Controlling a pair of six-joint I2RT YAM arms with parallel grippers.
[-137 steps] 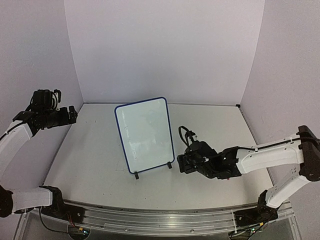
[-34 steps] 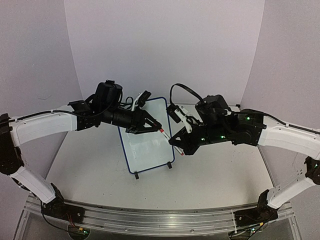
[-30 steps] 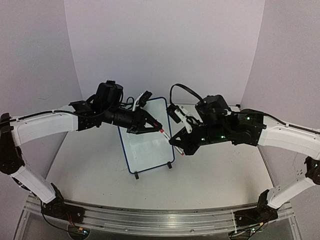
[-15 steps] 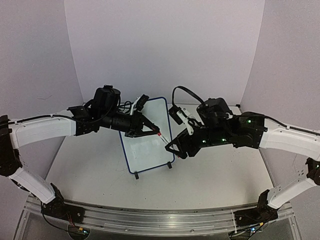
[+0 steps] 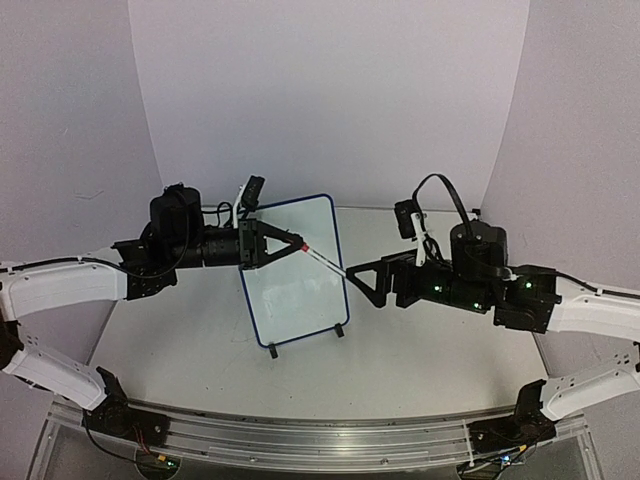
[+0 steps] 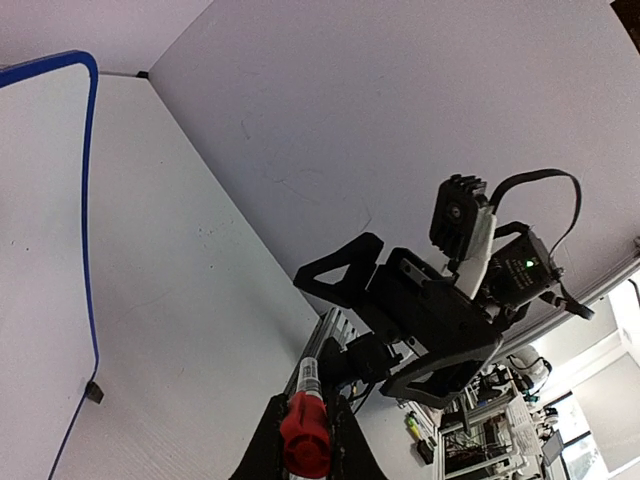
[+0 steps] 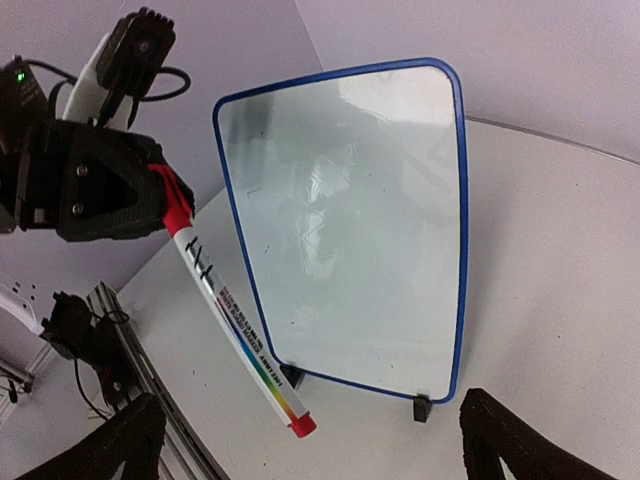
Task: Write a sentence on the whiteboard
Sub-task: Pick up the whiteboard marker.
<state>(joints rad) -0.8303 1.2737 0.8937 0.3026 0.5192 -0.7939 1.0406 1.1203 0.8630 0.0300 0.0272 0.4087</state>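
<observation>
Where the table [image 5: 430, 350] starts beyond the arm bases, its pale top carries the whiteboard [image 5: 295, 285], which stands on two small black feet [image 5: 273, 351] a little left of centre. In front of the board hangs a white marker [image 5: 325, 258] with a red cap, and from the top camera it crosses the board's upper right part. The left gripper [image 5: 292, 244] is clamped on the capped end. The barrel slants down and to the right, and its free, red-tipped end comes close to the right gripper [image 5: 365, 282]. That gripper's fingers [image 7: 115, 450] are spread wide, and in the wrist view the marker touches neither. The whiteboard stands portrait, long axis up and leaning slightly back. Its blue-framed face is turned toward the near edge and somewhat to the right. It lies between the two grippers, the left one before its upper left edge and the right one just off its right edge, about halfway up. Behind rise lilac walls [image 5: 330, 100].
</observation>
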